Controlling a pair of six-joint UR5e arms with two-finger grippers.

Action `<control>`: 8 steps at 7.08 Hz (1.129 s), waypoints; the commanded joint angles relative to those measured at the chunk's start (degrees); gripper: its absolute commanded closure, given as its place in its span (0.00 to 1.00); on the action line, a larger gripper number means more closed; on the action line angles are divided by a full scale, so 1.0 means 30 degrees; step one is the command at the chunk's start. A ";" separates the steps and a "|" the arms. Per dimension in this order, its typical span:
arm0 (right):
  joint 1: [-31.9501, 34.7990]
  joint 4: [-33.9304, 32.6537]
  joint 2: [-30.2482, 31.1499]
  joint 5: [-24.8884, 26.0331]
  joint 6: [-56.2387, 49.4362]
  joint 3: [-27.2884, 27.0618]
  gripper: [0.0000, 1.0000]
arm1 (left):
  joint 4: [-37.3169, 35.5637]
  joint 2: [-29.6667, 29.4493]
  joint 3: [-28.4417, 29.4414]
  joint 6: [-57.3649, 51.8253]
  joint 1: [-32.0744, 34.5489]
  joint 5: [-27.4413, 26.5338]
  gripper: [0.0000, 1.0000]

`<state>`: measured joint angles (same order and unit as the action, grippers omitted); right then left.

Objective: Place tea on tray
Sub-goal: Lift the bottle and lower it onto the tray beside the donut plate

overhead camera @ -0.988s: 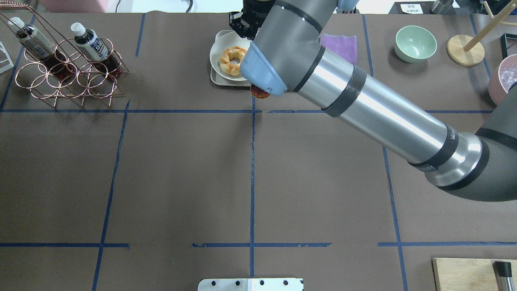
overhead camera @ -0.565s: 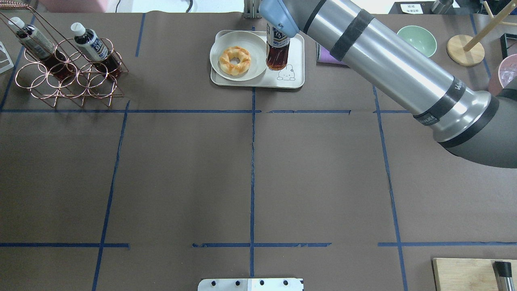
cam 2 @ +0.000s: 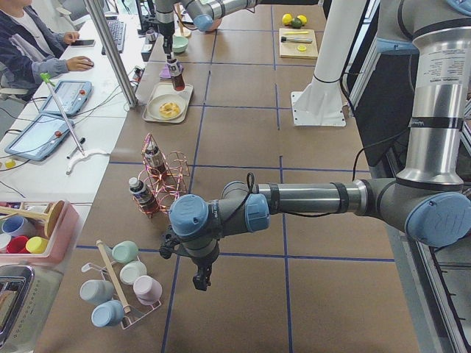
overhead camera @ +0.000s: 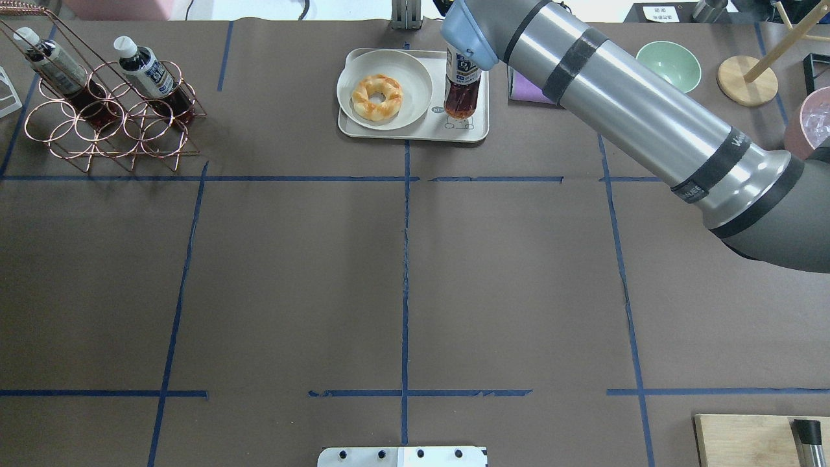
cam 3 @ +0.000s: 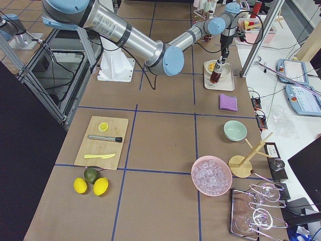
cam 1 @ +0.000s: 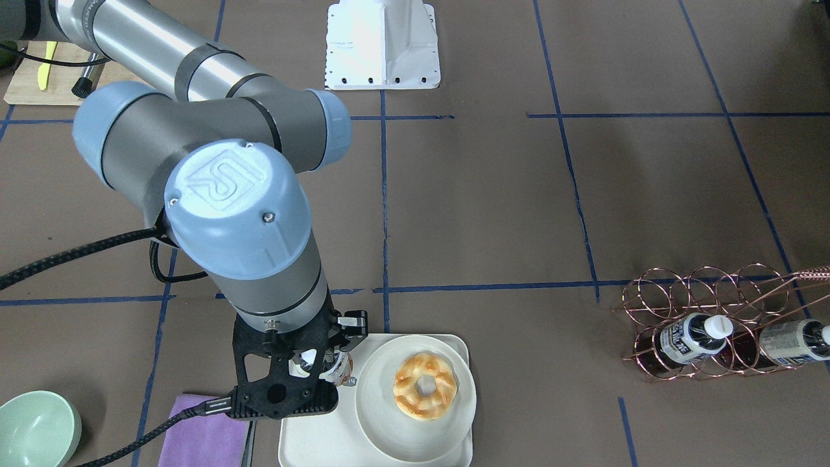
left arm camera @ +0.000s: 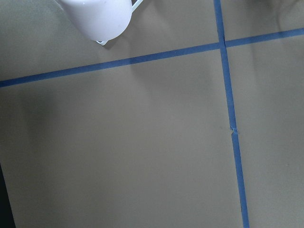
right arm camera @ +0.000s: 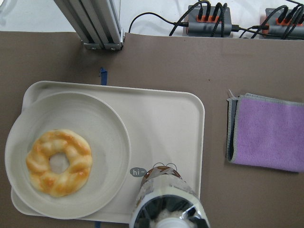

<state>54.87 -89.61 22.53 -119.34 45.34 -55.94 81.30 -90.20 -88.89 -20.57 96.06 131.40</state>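
My right gripper is shut on the top of a tea bottle of dark brown liquid with a whitish label. It holds the bottle upright over the bear drawing at the right end of the off-white tray. I cannot tell if the bottle's base touches the tray. The right wrist view shows the bottle from above, on the tray's near right part. Two like bottles lie in a copper wire rack. My left gripper hangs over bare table far off; I cannot tell its state.
A round plate with a doughnut fills the tray's left part. A purple cloth lies right of the tray. A green bowl, a wooden stand and a pink ice bowl are at the back right.
My right arm has swung back and to the right, carrying the bottle from the tray's front edge to above the bear drawing. The rack bottles have not moved.
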 commanded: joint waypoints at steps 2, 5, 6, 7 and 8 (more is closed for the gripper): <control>-0.0067 0.1304 0.0780 0.0052 0.0207 0.0013 1.00 | 0.0000 -0.0079 -0.0049 0.0000 0.0000 0.0000 0.00; -0.0155 0.1304 0.0780 0.0081 0.0149 -0.0075 0.14 | 0.0029 -0.0079 -0.0049 -0.0029 0.0000 0.0000 0.00; -0.0184 0.1304 0.0722 0.0111 0.0207 -0.0162 0.01 | 0.0000 -0.0079 -0.0020 0.0000 0.0000 0.0000 0.00; -0.0156 0.1217 0.0692 -0.0005 0.0179 -0.0511 0.01 | 0.0000 -0.0079 -0.0020 0.0000 0.0000 0.0000 0.00; -0.0068 0.0868 0.0692 -0.0180 0.0149 -0.0950 0.01 | 0.0000 -0.0079 -0.0020 0.0000 0.0000 0.0000 0.00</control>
<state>54.48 -86.13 24.66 -119.38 45.87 -57.42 81.31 -90.44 -88.96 -20.58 96.06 131.40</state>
